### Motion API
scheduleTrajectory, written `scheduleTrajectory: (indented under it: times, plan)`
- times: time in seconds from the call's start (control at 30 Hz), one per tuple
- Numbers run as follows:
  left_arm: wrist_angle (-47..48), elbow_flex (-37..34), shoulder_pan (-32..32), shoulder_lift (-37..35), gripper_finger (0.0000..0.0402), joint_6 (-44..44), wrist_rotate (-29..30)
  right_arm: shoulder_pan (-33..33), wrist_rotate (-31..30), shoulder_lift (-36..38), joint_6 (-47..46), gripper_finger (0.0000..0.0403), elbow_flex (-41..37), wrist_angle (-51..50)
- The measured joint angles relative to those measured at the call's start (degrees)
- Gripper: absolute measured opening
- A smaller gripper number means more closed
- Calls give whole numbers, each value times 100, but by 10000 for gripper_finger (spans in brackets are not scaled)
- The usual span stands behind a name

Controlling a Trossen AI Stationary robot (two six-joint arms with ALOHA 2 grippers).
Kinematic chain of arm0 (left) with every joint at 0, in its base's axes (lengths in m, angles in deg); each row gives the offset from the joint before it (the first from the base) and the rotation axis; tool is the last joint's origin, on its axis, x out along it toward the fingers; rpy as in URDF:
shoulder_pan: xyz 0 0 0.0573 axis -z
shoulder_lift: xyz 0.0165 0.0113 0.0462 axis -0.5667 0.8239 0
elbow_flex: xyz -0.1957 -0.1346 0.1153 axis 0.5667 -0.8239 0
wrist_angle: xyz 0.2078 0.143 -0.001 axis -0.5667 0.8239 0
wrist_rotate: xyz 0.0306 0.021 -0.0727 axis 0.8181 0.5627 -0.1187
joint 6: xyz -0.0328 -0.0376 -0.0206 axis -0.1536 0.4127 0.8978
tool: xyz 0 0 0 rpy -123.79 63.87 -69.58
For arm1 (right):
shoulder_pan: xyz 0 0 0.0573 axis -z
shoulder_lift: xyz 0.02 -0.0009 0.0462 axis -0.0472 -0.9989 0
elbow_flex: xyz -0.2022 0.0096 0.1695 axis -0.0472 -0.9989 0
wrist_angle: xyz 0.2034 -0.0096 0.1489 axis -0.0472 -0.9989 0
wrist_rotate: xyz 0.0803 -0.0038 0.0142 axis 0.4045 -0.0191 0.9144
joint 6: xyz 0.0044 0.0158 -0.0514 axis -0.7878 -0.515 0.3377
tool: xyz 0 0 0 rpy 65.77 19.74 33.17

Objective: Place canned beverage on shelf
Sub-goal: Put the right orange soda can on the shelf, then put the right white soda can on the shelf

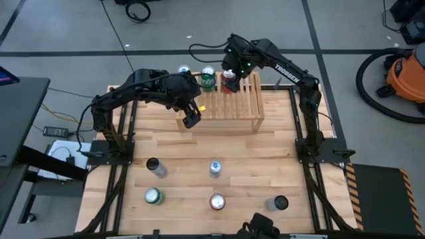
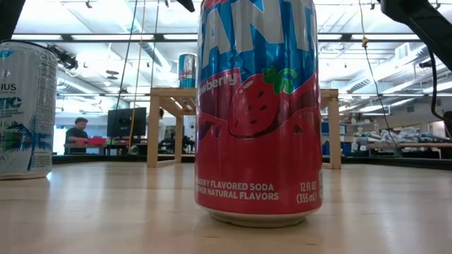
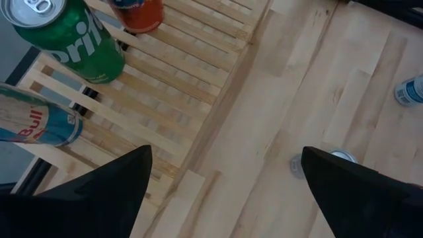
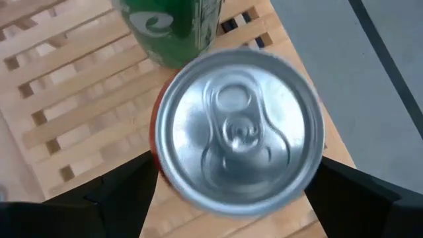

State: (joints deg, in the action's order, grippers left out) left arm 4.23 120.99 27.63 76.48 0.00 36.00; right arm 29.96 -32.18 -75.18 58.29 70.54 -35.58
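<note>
My right gripper (image 4: pixel 231 192) sits over the red can (image 4: pixel 241 132) on the back row of the shelf (image 1: pixel 232 113), fingers spread apart either side of the lid and seemingly off its wall; the green can (image 1: pixel 208 79) stands just beside it, and my left gripper (image 1: pixel 191 117), also spread wide and empty, hangs over the shelf's front edge. Risk as I judge it: lifting off crooked could clip the lid and tip the can into the green one or off the shelf's back. Pale wood table (image 1: pixel 265 166) in front of the shelf holds more cans; open workshop behind.
</note>
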Motion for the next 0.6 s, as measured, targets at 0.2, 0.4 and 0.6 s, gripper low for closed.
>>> scheduleTrajectory:
  times: [0.2,0.4,0.6]
  plan:
    - [0,0,-1,0,389,-80,0,0,-17,94,21,366,206,-141]
    - [0,0,0,0,389,-82,0,-2,-185,454,41,366,196,-111]
    - [42,0,0,0,389,-133,0,-76,-487,980,-156,367,195,-429]
